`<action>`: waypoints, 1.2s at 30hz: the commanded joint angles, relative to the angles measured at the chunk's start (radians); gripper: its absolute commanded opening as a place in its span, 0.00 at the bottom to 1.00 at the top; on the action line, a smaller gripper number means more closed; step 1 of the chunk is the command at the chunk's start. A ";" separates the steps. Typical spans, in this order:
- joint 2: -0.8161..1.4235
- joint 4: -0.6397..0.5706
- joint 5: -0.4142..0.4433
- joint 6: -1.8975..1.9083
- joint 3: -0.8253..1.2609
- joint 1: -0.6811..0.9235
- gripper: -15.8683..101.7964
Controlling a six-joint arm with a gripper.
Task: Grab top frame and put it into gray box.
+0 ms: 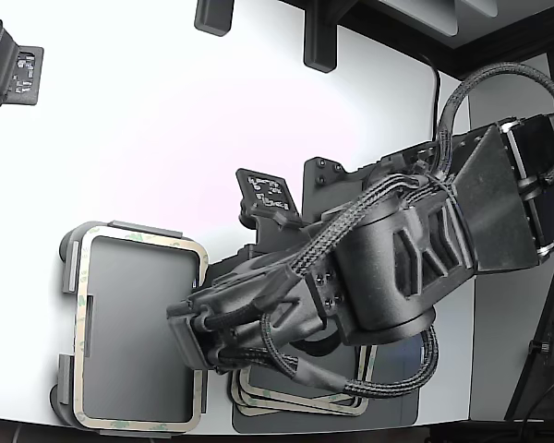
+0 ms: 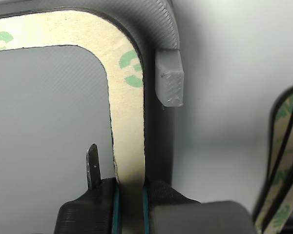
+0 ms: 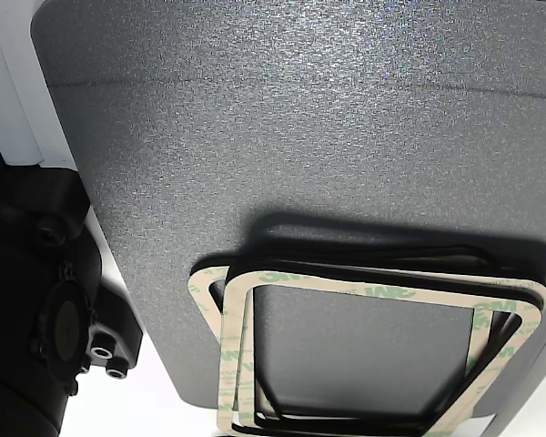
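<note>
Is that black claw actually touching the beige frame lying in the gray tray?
Touching: in the wrist view the gripper's jaws pinch the top frame's edge from both sides, over the gray box.

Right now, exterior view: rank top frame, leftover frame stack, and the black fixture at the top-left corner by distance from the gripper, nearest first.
1. top frame: lying in the gray box; the gripper is shut on its near edge, as the wrist view shows.
2. frame stack: on the dark mat under the arm, toward the exterior view's right.
3. black fixture: far top-left corner.
</note>
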 commanded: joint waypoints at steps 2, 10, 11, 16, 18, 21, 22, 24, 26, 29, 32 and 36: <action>0.018 0.011 -0.006 0.005 -0.020 -0.014 0.03; 0.017 0.009 -0.008 0.006 -0.011 -0.014 0.03; 0.017 0.009 -0.006 0.006 -0.011 -0.014 0.03; 0.015 0.009 -0.005 0.006 -0.009 -0.014 0.03; 0.014 0.009 -0.006 0.009 -0.009 -0.014 0.03; 0.011 0.009 -0.008 0.011 -0.012 -0.014 0.03; 0.009 0.009 -0.008 0.012 -0.014 -0.014 0.03; 0.006 0.008 -0.008 0.017 -0.017 -0.014 0.03; 0.003 0.008 -0.008 0.018 -0.018 -0.014 0.03; 0.002 0.006 -0.008 0.014 -0.015 -0.014 0.03; 0.002 0.005 -0.008 0.011 -0.015 -0.014 0.03; 0.002 0.003 -0.008 0.014 -0.015 -0.014 0.03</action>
